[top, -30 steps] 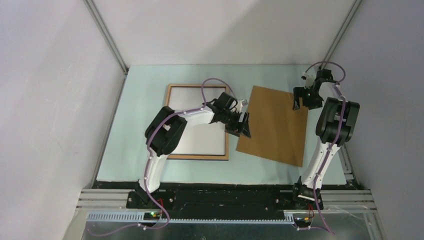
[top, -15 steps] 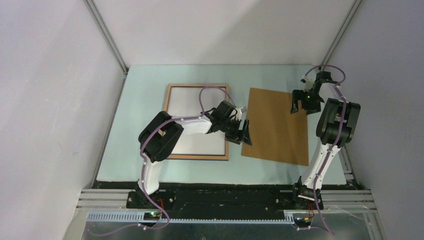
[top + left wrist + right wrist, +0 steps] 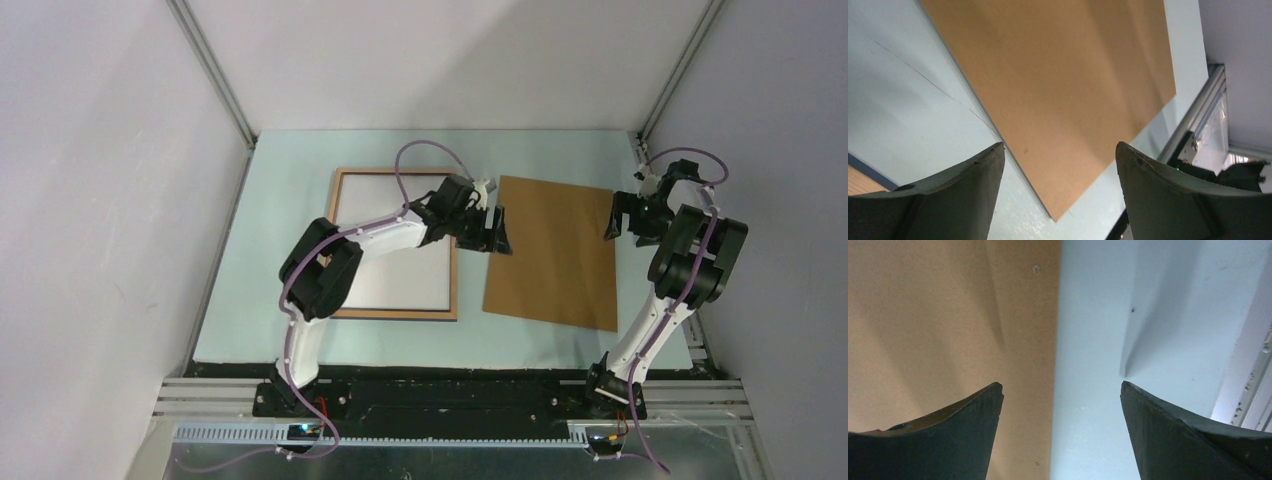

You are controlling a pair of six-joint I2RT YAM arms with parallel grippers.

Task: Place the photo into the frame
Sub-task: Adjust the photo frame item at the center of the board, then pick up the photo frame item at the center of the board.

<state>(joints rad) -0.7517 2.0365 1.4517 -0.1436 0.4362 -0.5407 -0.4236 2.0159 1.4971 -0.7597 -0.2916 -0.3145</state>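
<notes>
Left gripper [image 3: 1060, 150] and right gripper [image 3: 1061, 387] hang spread and empty at opposite edges of the backing board [image 3: 555, 260]; the photo [image 3: 400, 280] lies white-side-up inside the frame [image 3: 334, 250], so lifting that board over it seems next.

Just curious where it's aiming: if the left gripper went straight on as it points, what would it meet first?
Probably the brown backing board, near its edge; the left gripper is open, with nothing else ahead, though depth is unclear.

Plain grey walls [image 3: 420, 60] stand left, right and far of a pale blue tabletop [image 3: 290, 200], with metal rails [image 3: 212, 70] in the far corners.
</notes>
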